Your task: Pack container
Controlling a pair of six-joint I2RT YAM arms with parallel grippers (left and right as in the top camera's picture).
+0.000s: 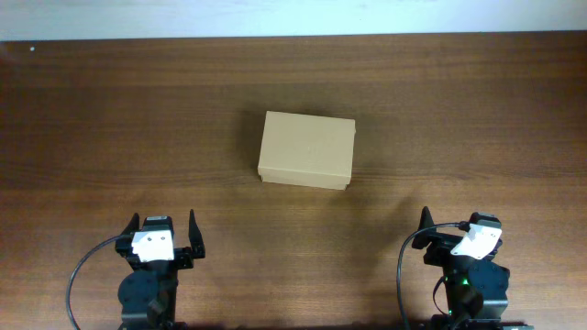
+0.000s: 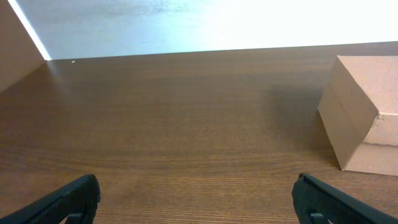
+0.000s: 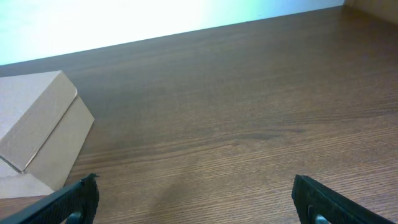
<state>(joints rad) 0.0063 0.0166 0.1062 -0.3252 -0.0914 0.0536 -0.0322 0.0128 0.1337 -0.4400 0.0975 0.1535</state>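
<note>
Since the container (image 1: 306,150) lies shut in the middle of the table (image 1: 101,110), well ahead of both arms and touched by neither, the likeliest trouble is that it slides instead of opening. It looks like light cardboard on smooth wood, so a finger prying at the lid (image 3: 34,109) with nothing bracing the far side would probably just push the whole box away or spin it. A second risk is choosing the wrong edge. A seam shows along the end walls in both wrist views, but I cannot tell which long side carries the hinge, and lifting at the hinged side would crush the flap. Nothing to pack shows in any view, so the contents are unknown. The left gripper (image 1: 163,222) and the right gripper (image 1: 459,227) sit near the front edge with their fingers spread wide and holding nothing. The box's long axis runs left to right across the table, turned slightly so its right end sits a little nearer the robot. Its broad top faces up and one long side faces the arms.
</note>
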